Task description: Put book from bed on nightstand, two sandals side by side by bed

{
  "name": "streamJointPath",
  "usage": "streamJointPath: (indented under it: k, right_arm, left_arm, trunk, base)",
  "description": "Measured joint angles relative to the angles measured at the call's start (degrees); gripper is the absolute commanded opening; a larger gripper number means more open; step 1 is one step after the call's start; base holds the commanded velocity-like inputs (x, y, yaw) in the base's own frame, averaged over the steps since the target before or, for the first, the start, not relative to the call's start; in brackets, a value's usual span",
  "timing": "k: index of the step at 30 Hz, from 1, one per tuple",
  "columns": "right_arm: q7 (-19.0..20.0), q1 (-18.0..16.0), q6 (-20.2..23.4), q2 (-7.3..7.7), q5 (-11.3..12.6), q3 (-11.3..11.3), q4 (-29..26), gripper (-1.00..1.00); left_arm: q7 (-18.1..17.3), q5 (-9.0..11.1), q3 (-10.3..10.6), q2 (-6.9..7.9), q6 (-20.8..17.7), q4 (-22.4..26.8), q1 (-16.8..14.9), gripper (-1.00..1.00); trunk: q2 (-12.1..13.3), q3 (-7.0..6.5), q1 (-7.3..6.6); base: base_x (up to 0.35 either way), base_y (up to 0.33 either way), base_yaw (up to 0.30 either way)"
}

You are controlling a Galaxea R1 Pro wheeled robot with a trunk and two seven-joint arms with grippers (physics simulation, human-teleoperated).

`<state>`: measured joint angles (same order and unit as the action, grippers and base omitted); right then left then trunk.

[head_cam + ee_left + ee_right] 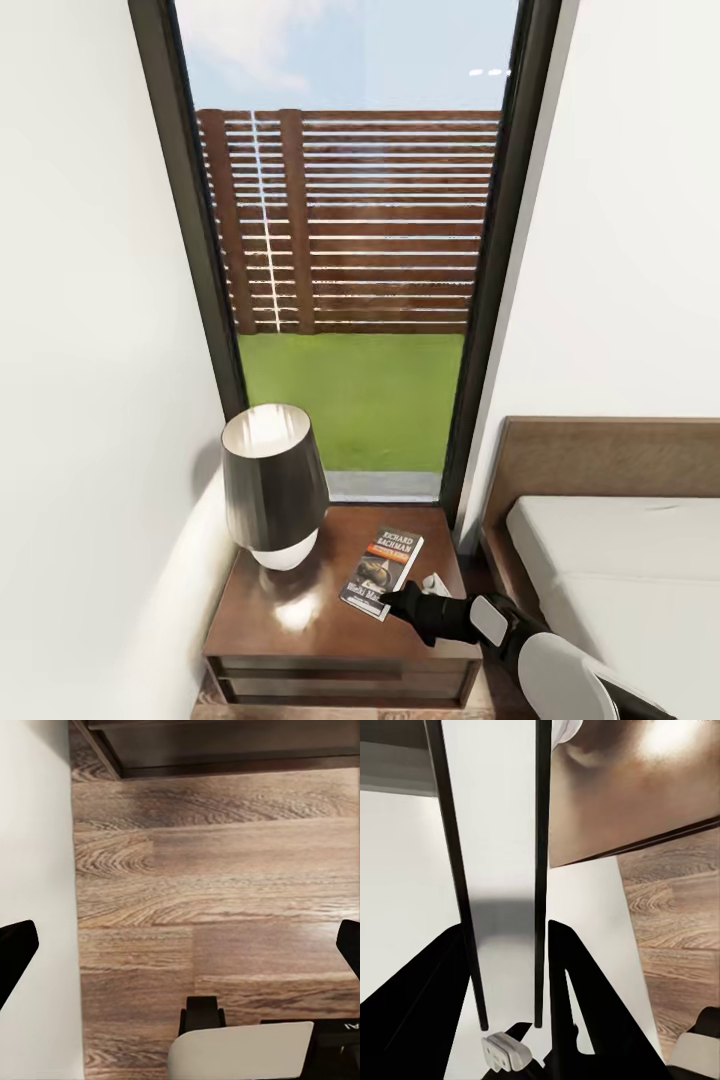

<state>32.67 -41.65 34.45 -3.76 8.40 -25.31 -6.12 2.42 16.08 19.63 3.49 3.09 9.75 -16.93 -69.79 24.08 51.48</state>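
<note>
The book (385, 568), dark with an orange band and white lettering, is held up above the right half of the nightstand (290, 620). My right gripper (392, 603) is at the book's near end, shut on it. In the right wrist view the book (502, 870) runs edge-on between the two black fingers (577, 990), which press its sides. My left gripper (180, 952) hangs wide open over the wood floor (225, 892), holding nothing. The bed (620, 560), with its brown headboard, stands just right of the nightstand. The sandals are out of view.
A dark lamp (272, 485) with a white base fills the nightstand's left half, close to the book. A tall black-framed window (350, 250) rises behind. A white wall (90, 350) closes the left side. A narrow floor gap separates nightstand and bed.
</note>
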Motion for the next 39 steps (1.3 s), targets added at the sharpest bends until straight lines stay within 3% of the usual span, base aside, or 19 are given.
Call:
streamJointPath:
  k: [32, 39]
  right_arm:
    - [-2.41, -2.61, 0.10, -0.01, 0.81, -0.13, -0.27, -1.00]
    - [-3.95, -3.16, 0.87, -0.01, 2.90, -0.16, -0.24, -1.00]
  left_arm:
    - [-0.04, 0.00, 0.38, -0.09, 0.00, 0.00, 0.00, 1.00]
    - [-0.03, 0.00, 0.96, -0.09, 0.00, 0.00, 0.00, 1.00]
  trunk:
    - [-12.84, 5.75, 7.03]
    - [-12.86, 5.75, 7.04]
  base:
    - [0.000, 0.000, 0.000]
    - [0.000, 0.000, 0.000]
